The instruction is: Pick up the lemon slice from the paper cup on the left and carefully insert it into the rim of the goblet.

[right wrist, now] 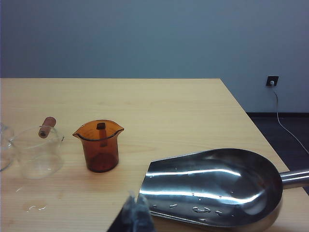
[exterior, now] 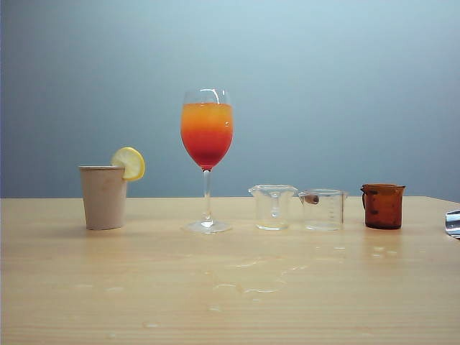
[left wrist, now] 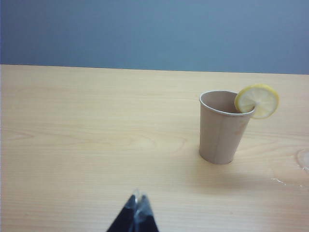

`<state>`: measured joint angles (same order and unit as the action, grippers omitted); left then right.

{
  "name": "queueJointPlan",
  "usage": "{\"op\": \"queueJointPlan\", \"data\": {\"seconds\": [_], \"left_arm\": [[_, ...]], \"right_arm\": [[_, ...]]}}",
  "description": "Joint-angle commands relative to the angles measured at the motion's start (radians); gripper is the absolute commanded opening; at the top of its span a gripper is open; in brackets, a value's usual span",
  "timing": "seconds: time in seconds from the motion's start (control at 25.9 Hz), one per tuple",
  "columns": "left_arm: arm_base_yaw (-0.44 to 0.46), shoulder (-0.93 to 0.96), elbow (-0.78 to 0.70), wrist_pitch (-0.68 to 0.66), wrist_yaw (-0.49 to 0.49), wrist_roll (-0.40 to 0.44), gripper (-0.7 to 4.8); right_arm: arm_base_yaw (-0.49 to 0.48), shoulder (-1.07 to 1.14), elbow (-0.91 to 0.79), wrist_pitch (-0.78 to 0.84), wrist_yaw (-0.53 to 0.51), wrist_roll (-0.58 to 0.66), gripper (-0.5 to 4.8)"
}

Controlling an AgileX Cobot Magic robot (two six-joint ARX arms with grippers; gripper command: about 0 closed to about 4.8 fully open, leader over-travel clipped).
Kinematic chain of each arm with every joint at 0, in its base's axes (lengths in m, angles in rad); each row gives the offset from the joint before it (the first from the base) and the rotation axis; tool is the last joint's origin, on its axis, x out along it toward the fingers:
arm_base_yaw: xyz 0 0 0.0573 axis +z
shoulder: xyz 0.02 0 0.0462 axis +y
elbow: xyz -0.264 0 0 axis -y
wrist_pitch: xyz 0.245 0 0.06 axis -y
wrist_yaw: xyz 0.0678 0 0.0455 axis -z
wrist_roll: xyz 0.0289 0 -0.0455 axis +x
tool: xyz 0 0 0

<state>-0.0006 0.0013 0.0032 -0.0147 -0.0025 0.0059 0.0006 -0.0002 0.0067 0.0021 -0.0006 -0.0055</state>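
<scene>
A beige paper cup [exterior: 103, 198] stands on the left of the wooden table, and a yellow lemon slice [exterior: 129, 163] is perched upright on its rim. The left wrist view shows the same cup [left wrist: 223, 130] and slice [left wrist: 257, 100]. To the cup's right stands the goblet [exterior: 207, 158], filled with an orange-to-red drink. My left gripper [left wrist: 138, 197] is shut and empty, raised over bare table, well short of the cup. My right gripper [right wrist: 136, 199] is shut and empty too, beside a steel scoop. Neither gripper shows in the exterior view.
Two clear glass beakers [exterior: 273, 207] [exterior: 323, 209] and an amber jug [exterior: 382, 205] stand in a row right of the goblet. A steel scoop [right wrist: 212, 186] lies near the table's right edge. Small water spills [exterior: 248, 277] dot the table in front of the goblet.
</scene>
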Motion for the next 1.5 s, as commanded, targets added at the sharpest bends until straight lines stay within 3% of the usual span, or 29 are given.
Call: {"op": "queueJointPlan", "data": {"seconds": [0.04,0.39,0.58,0.85,1.04,1.27,1.43,1.5], "left_arm": [[0.000,0.001,0.004,0.016,0.003,-0.002,-0.05],[0.000,0.001,0.009,0.058,0.002,-0.007,-0.06],[0.000,0.002,0.098,0.055,-0.048,-0.071,-0.06],[0.000,0.077,0.238,0.054,-0.050,-0.070,-0.06],[0.000,0.235,0.380,0.057,-0.049,-0.066,-0.06],[-0.001,0.461,0.555,0.060,-0.042,-0.065,-0.06],[-0.001,0.590,0.656,0.060,-0.038,-0.062,-0.06],[-0.001,0.661,0.716,0.061,0.008,-0.058,-0.06]], "right_arm": [[0.001,0.001,-0.006,0.019,-0.002,-0.002,-0.01],[0.001,0.001,0.009,0.057,0.002,0.026,-0.01],[0.001,0.002,0.128,0.031,0.032,0.037,-0.02],[0.002,0.083,0.318,-0.009,0.029,0.037,-0.02],[0.008,0.249,0.523,-0.036,-0.008,0.065,-0.02],[0.008,0.447,0.732,-0.063,-0.167,0.066,-0.03],[0.008,0.497,0.793,-0.154,-0.197,0.066,-0.03],[0.009,0.511,0.812,-0.181,-0.247,0.072,-0.03]]}}
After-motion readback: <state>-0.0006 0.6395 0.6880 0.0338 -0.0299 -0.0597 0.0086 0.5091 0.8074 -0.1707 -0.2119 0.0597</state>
